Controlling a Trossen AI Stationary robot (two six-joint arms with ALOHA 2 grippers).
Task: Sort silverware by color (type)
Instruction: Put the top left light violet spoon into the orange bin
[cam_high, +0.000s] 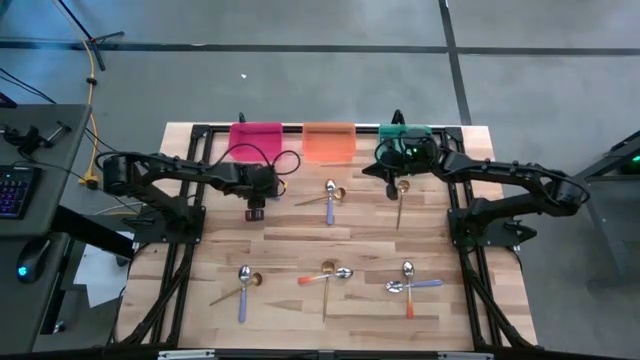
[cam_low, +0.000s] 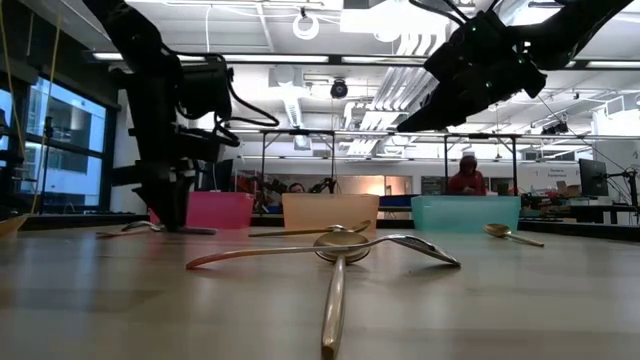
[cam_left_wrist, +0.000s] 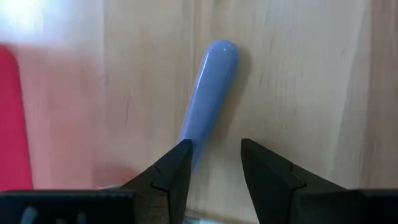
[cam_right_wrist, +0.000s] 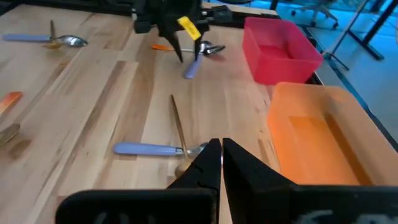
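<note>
Wooden table (cam_low: 120, 300). Near centre: gold spoon (cam_low: 334, 310), handle toward the viewer, crossed with one silver-looking spoon (cam_low: 400, 243). Far row, left to right: pink bin (cam_low: 220, 211), orange bin (cam_low: 330, 210), teal bin (cam_low: 465, 213). Another gold spoon (cam_low: 512, 234) lies far right. Left arm (cam_low: 165, 110) reaches down beside the pink bin; right arm (cam_low: 500, 55) hangs overhead. A person (cam_low: 467, 175) stands behind the teal bin.

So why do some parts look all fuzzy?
In the left wrist view the red bin smears at the edge, while the blue spoon handle looks soft; in the low view the nearest gold spoon blurs, being close to the camera.
</note>
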